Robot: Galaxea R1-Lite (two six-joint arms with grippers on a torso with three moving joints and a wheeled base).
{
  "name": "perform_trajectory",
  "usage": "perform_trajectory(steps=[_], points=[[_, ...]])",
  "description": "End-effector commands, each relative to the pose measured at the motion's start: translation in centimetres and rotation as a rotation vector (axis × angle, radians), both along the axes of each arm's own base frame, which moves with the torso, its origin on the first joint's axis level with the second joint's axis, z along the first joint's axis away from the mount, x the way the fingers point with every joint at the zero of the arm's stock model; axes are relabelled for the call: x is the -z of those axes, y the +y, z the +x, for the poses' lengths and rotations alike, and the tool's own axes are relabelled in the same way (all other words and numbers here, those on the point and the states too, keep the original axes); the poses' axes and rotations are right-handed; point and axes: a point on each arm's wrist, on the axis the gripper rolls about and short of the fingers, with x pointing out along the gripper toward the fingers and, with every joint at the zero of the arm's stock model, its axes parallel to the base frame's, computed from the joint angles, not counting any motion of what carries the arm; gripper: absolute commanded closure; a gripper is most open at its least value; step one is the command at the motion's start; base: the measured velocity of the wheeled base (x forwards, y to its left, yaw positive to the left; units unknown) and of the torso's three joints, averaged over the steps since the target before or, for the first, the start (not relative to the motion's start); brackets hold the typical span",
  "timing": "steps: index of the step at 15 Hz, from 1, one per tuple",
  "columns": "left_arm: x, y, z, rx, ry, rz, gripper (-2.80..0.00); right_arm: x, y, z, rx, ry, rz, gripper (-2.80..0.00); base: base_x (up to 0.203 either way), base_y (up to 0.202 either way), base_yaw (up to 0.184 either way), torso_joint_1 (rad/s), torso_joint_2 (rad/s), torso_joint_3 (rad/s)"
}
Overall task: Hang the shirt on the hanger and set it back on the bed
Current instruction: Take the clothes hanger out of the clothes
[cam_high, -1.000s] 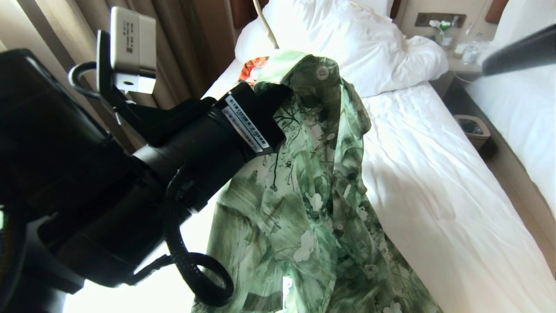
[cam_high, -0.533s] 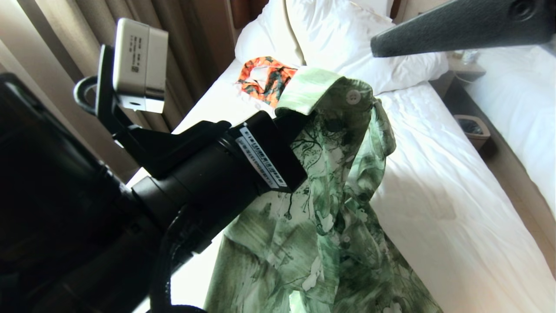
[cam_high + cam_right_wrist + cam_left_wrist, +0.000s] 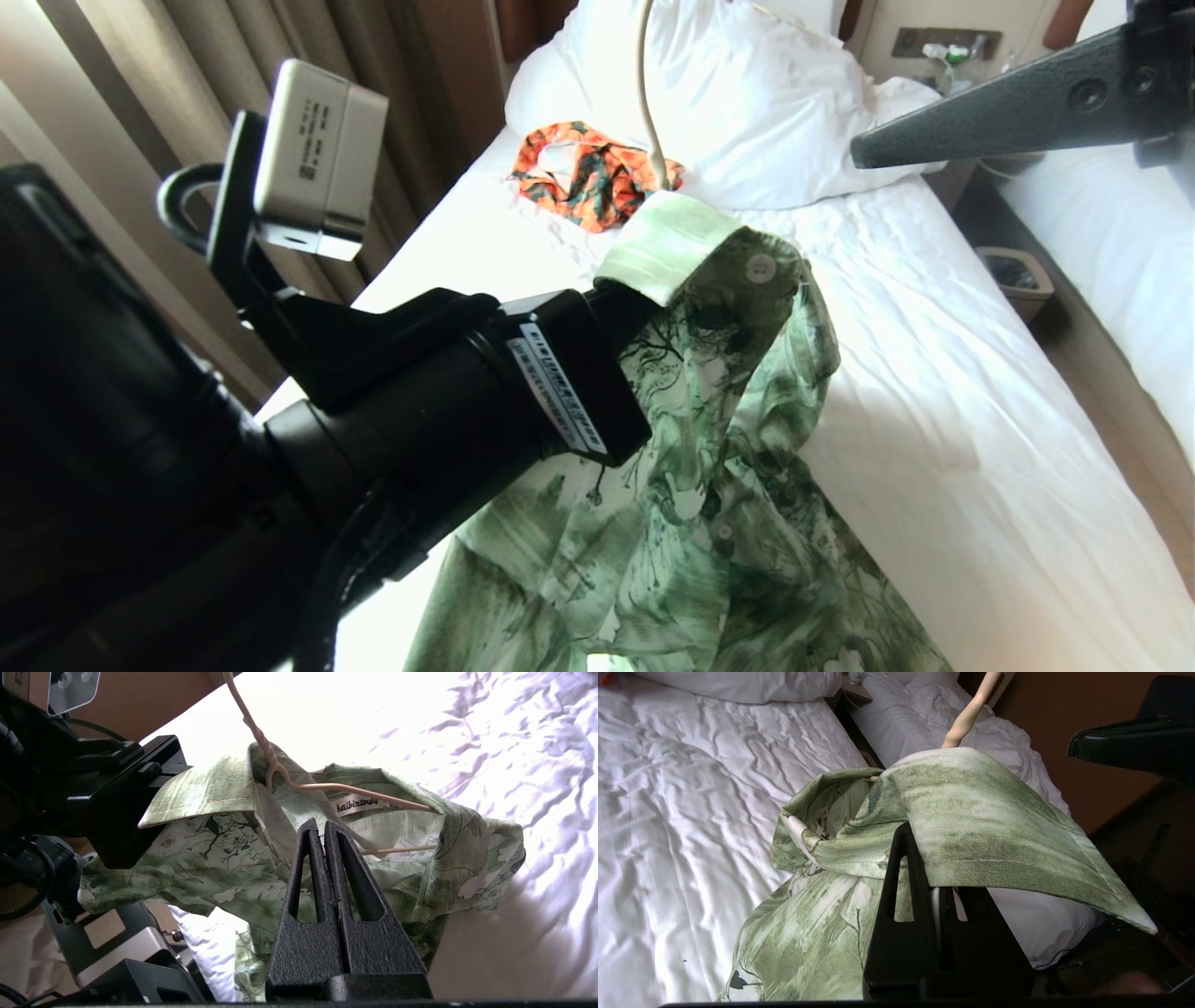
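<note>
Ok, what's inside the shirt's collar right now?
The hanger: its neck and one shoulder wire show inside the shirt, with a label. The other shoulder is covered by fabric.

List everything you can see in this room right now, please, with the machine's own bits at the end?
shirt: one, light green with a dark leaf print, held up over the bed with the hanger inside its neck.
hanger: one, cream, hook rising out of the collar.
orange garment: one, orange and dark green, lying near the pillows.
pillows: white, exact count unclear, at the head of the bed.
bed: one, wrinkled white sheets.
second bed: one, white, on the right.
waste bin: one, beige, on the floor between the beds.
curtains: beige, on the left.
left gripper: black, shut on the shirt at the collar.
right gripper: black, shut, empty, in front of the shirt.
</note>
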Motion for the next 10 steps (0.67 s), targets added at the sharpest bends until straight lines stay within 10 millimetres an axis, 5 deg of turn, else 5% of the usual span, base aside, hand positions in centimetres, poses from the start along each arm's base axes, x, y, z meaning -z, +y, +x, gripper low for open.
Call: perform_trajectory(steps=[1, 2, 3, 10], points=[[-0.9, 0.8, -0.6, 0.006, -0.010, -0.025, 0.00, -0.2, -0.7, 0.0, 0.016, 0.013, 0.018, 0.00, 0.000, 0.000, 0.000, 0.000, 0.00, 0.000], [-1.1, 1.0, -0.8, 0.012, -0.007, -0.018, 0.00, 0.1, -0.5, 0.4, 0.023, 0.023, 0.008, 0.00, 0.000, 0.000, 0.000, 0.000, 0.00, 0.000], [-1.3, 1.2, -1.0, 0.015, -0.004, -0.012, 0.00, 0.3, -0.3, 0.6, 0.026, 0.034, -0.002, -2.80, 0.000, 0.000, 0.000, 0.000, 0.00, 0.000], [-0.8, 0.9, -1.5, 0.053, 0.027, 0.055, 0.00, 0.9, 1.5, 0.9, -0.058, 0.074, 0.000, -2.80, 0.000, 0.000, 0.000, 0.000, 0.00, 0.000]])
